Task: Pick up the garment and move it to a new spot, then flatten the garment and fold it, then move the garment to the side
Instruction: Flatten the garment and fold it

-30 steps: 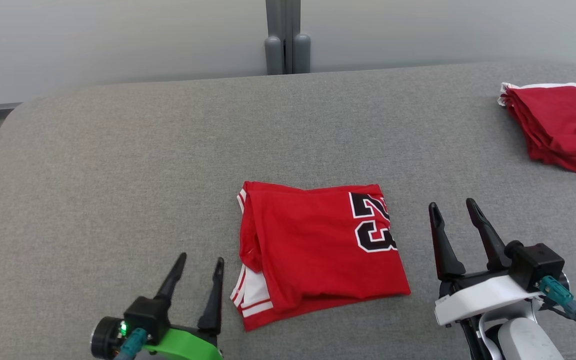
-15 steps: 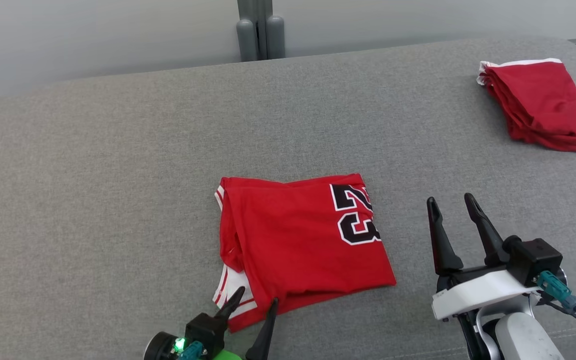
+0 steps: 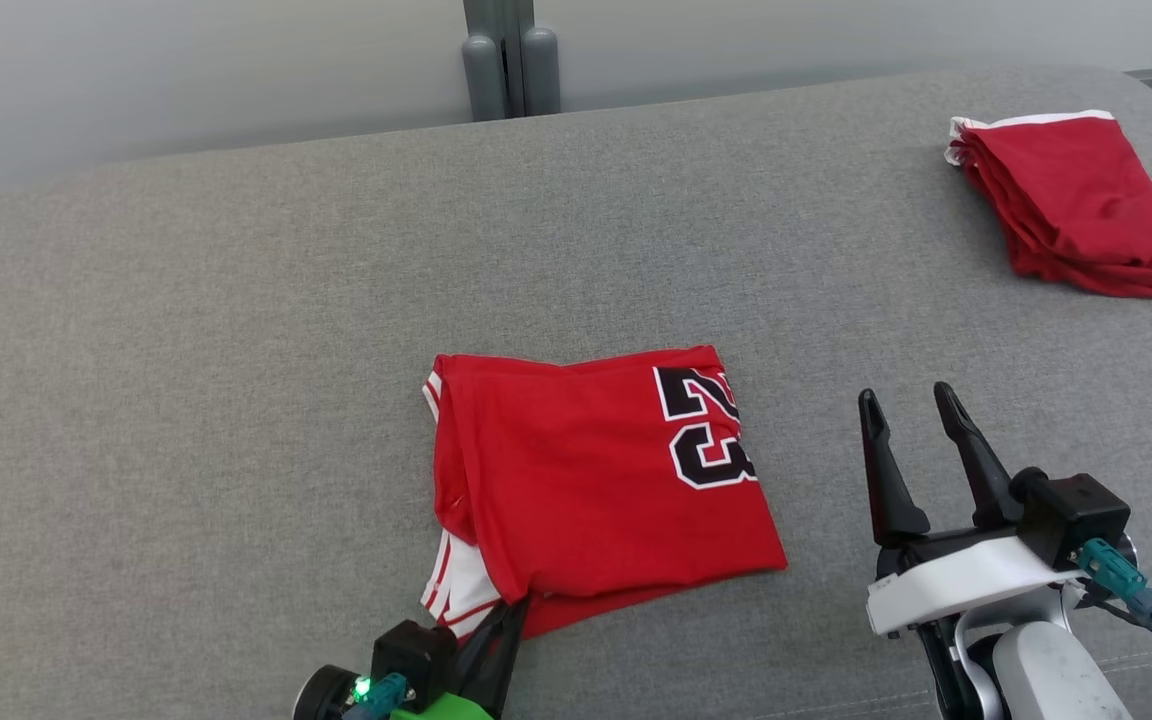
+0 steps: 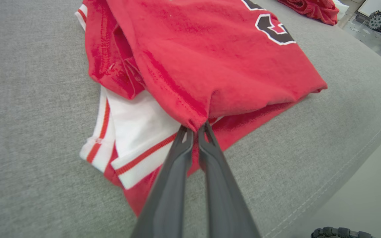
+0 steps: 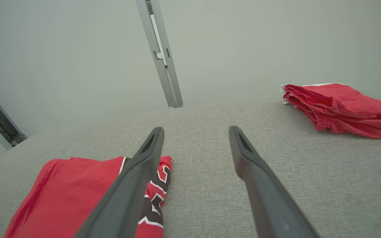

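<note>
Two pairs over grey counter. Clamped by left jaws: near hem of folded red garment, lying mid-counter toward front edge. Beside its numbered side, apart, right jaws spread wide, empty.

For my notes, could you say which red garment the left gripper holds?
The red jersey numbered 23, its near corner in the left gripper; the far-right red garment lies apart.

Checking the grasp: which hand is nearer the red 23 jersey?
Left. The left hand is shut on the near corner of the jersey; the right hand hovers open, apart, off its right edge.
</note>
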